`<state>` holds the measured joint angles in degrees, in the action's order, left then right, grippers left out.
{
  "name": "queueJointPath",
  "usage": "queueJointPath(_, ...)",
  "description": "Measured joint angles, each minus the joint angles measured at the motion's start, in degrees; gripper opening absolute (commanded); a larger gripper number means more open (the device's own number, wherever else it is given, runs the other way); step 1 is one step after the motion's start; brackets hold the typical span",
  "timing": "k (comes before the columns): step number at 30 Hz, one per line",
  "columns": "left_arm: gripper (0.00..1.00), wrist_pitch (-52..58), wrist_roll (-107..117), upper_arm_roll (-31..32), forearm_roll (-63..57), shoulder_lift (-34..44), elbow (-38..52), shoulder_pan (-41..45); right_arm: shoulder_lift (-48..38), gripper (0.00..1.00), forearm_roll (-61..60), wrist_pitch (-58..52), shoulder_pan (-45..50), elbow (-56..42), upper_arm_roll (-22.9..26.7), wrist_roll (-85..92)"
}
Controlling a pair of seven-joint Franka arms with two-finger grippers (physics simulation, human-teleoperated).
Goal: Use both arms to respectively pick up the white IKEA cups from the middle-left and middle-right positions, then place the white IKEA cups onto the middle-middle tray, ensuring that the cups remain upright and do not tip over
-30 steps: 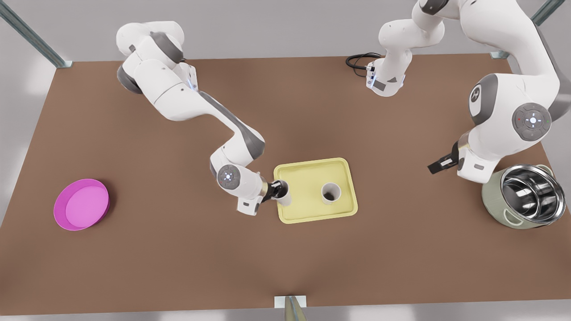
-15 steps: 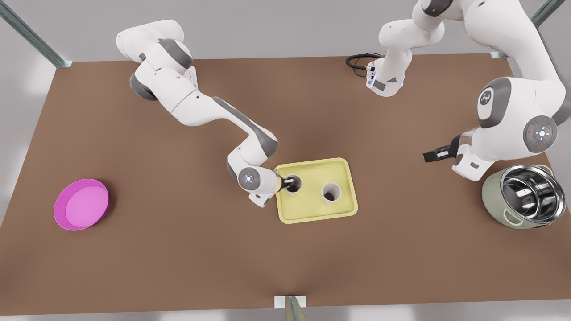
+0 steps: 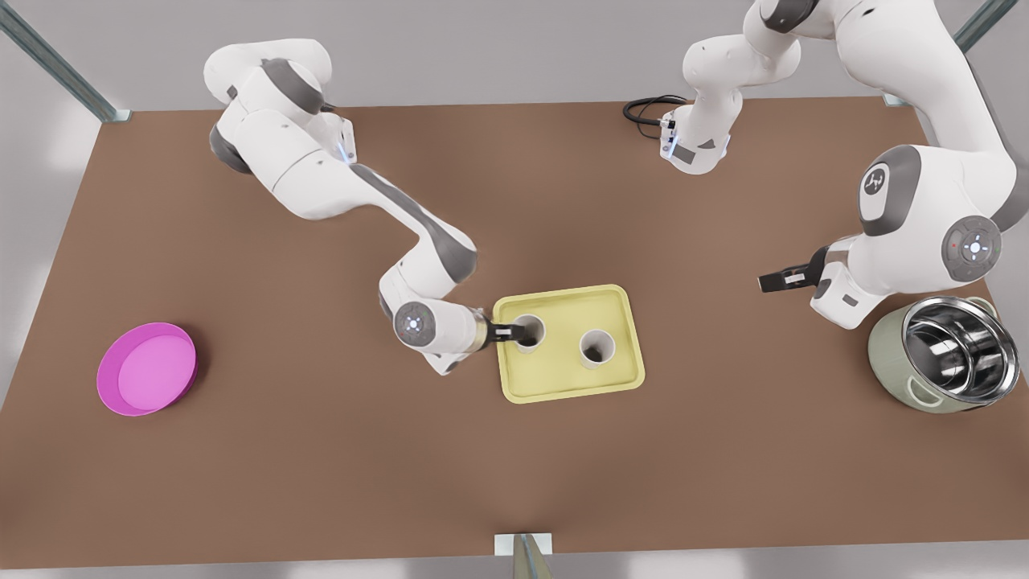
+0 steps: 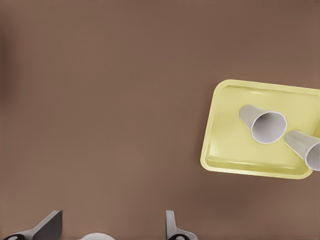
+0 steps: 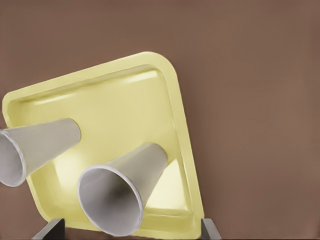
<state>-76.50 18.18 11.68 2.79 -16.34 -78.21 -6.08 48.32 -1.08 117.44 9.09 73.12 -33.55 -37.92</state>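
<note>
Soft, even light falls from above, with no hard glare on the brown worktop. Faint blurred shadows pool under the arms and around the tray. The steel-lined pot at about 3 o'clock carries bright reflections. Both wrist views look smeared, their cups stretched into cones.

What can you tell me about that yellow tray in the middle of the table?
The tray is a flat, pale yellow rectangle with rounded corners and a low raised rim, plastic-looking. It lies level on the brown table. Two white cups stand upright inside it, one near its edge on the front view's left, the other nearer its middle. The right gripper reaches over that edge, fingers open around the first cup.
</note>
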Motion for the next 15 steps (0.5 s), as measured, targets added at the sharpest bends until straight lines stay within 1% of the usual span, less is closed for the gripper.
queueJointPath(1, 1.0, 0.0, -0.2, 0.0, 0.0, 0.0, 0.0, 0.0, -0.5, 1.0, 0.1, -2.7, -4.1, -0.1, -0.2, 0.2)
queueJointPath(2, 1.0, 0.0, -0.3, 0.0, 0.0, 0.0, 0.0, 0.0, -0.6, 1.0, 0.4, -5.9, -10.1, -0.4, 0.1, 0.8)
queueJointPath(4, 1.0, 0.0, -0.6, 0.0, 0.0, 0.0, 0.0, -0.1, -0.4, 1.0, 5.8, -11.8, -20.2, -0.8, 0.7, 2.7)
queueJointPath(6, 1.0, -0.1, -0.8, 0.0, 0.0, -0.1, -0.1, -0.3, -2.8, 1.0, 14.5, -16.9, -24.0, -1.4, 1.2, 5.1)
queueJointPath(8, 1.0, -0.1, -1.0, 0.0, 0.0, -0.1, -0.1, -0.3, -11.8, 1.0, 19.4, -22.2, -24.1, -1.0, 2.0, 7.7)
queueJointPath(9, 1.0, -0.1, -1.1, 0.0, 0.0, -0.1, -0.1, -0.3, -17.6, 1.0, 19.3, -24.3, -23.0, -0.5, 3.9, 8.9)
queueJointPath(11, 1.0, -0.1, -1.3, 0.0, 0.0, -0.2, -0.1, -0.3, -29.5, 1.0, 14.5, -27.6, -18.6, 3.8, 13.7, 11.1)
queueJointPath(12, 1.0, -0.1, -1.4, 0.0, 0.0, -0.1, -0.1, -0.3, -34.4, 1.0, 12.6, -28.8, -17.6, 6.8, 16.5, 12.1)
queueJointPath(13, 1.0, -0.1, -1.4, 0.0, 0.0, -0.2, -0.1, -0.4, -38.1, 1.0, 11.1, -29.9, -16.6, 9.5, 18.5, 13.1)
queueJointPath(15, 1.0, -0.2, -1.6, 0.0, 0.0, -0.2, -0.1, -0.5, -41.8, 1.0, 9.1, -31.2, -15.1, 13.1, 20.4, 14.9)
